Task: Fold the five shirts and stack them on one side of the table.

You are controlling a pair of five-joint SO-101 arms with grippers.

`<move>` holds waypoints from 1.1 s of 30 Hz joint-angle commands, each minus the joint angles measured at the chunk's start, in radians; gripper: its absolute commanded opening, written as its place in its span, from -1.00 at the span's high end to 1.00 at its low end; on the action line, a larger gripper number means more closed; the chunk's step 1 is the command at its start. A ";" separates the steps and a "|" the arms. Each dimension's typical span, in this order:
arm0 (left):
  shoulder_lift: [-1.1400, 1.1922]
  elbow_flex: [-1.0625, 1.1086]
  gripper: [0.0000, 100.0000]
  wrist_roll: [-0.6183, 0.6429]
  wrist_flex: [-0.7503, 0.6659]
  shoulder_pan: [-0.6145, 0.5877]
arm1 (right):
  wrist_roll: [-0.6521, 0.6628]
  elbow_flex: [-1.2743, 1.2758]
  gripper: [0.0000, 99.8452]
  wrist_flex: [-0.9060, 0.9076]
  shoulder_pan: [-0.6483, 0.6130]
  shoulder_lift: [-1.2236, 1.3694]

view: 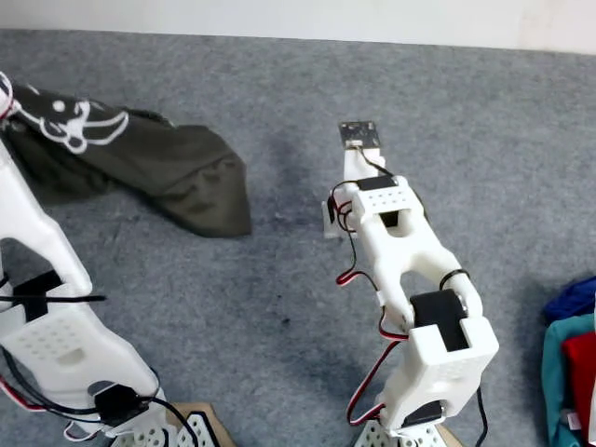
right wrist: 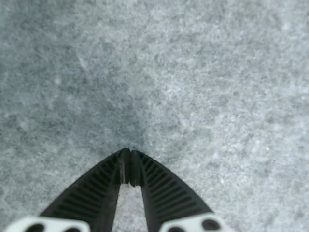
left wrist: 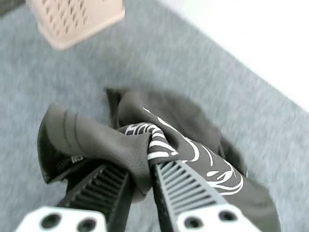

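In the high view two white arms are counted: the left arm (view: 42,279) along the left edge and the right arm (view: 410,261) right of centre. One dark shirt (view: 177,172) with a white print is seen crumpled in the upper left, and its end is cut off by the left edge. Three cloths are piled at the lower right edge: a blue cloth (view: 573,298), a teal cloth (view: 554,358) and a red cloth (view: 579,372). All three are cut off, so how many lie there cannot be told. Everything is borne by a grey felt-like surface (view: 279,307), bounded at the top by a pale wall (view: 372,19).

In the left wrist view the left gripper (left wrist: 141,166) is seen clamped on a bunched fold of the dark shirt, the rest of which is spread on the grey surface behind. One beige perforated basket (left wrist: 72,19) is cut off at the upper left.

In the right wrist view the right gripper (right wrist: 130,153) is shown with its two black fingers pressed together, over the grey surface.
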 commanded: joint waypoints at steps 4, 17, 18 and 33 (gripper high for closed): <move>0.002 0.047 0.98 -0.006 -0.005 -0.068 | 0.012 -0.019 0.97 -0.013 0.008 -0.007; 0.389 0.116 0.98 -0.003 -0.489 -0.070 | 0.075 -0.015 0.97 -0.013 -0.024 -0.002; 0.389 0.116 0.96 -0.003 -0.516 -0.073 | 0.075 -0.013 0.97 -0.013 -0.025 -0.002; 0.387 -0.041 0.14 0.173 -0.299 -0.088 | 0.123 -0.015 0.97 -0.013 -0.030 -0.002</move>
